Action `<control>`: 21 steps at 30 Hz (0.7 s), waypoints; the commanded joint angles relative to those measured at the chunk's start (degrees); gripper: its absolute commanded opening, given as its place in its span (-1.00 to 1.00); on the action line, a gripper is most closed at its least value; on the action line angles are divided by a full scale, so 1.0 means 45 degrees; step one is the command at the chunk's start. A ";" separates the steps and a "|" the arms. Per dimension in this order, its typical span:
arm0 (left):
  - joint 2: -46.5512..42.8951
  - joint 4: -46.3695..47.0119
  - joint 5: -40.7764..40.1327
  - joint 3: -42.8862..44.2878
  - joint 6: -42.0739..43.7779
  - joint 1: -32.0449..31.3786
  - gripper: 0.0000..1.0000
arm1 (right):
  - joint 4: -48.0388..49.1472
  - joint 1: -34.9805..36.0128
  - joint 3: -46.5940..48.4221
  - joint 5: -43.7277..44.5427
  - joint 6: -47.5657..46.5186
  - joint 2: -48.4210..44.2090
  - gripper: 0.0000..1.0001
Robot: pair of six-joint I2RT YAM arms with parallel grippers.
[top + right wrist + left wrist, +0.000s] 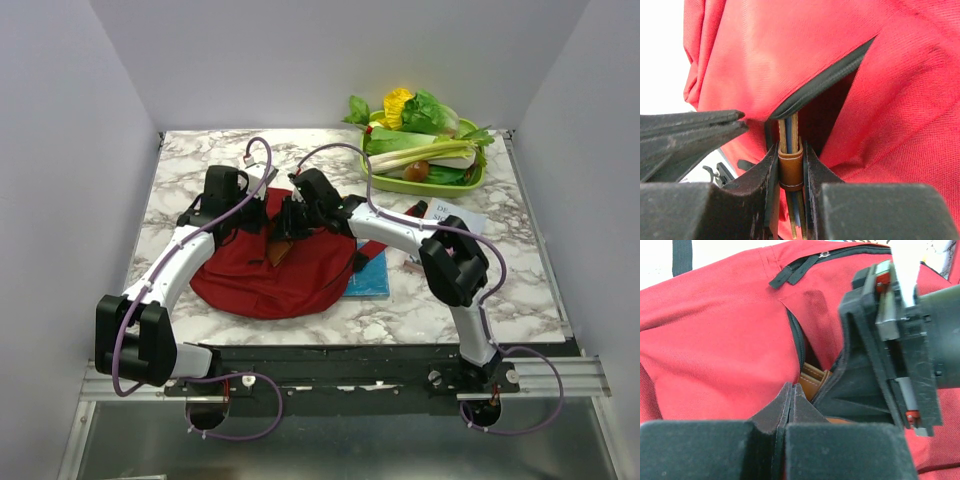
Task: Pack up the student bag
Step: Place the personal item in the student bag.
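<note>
The student bag (260, 285) is a dark red backpack lying flat on the table's left half, its zip opening (820, 82) gaping. My right gripper (791, 150) is shut on a brown leather notebook (791, 172) with tan and blue edges, held edge-on at the mouth of the opening. The notebook (815, 377) pokes into the slit beside the right gripper (288, 226). My left gripper (790, 392) is shut, its tips resting at the opening's edge just left of the notebook; the frames do not show whether fabric is pinched. In the right wrist view the left fingers (700, 125) show closed together.
A green tray (390, 183) of vegetables stands at the back right. A blue book (372, 278) lies partly under the bag's right side, with a white printed sheet (458, 214) beyond it. White walls enclose the marble table (180, 170).
</note>
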 commanded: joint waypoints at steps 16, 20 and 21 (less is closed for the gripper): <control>-0.0571 -0.0397 0.0537 0.0055 0.0056 -0.0061 -1.00 | 0.1203 0.0030 0.1309 0.2070 0.0022 0.0797 -0.99; -0.0863 -0.0825 0.0557 -0.0004 0.0212 -0.0061 -1.00 | 0.2414 0.0030 0.0606 0.2833 0.0197 0.0855 -0.99; -0.0999 -0.0904 0.0537 -0.0062 0.0251 -0.0061 -1.00 | 0.2783 0.0030 0.0508 0.2911 0.0275 0.0914 -0.99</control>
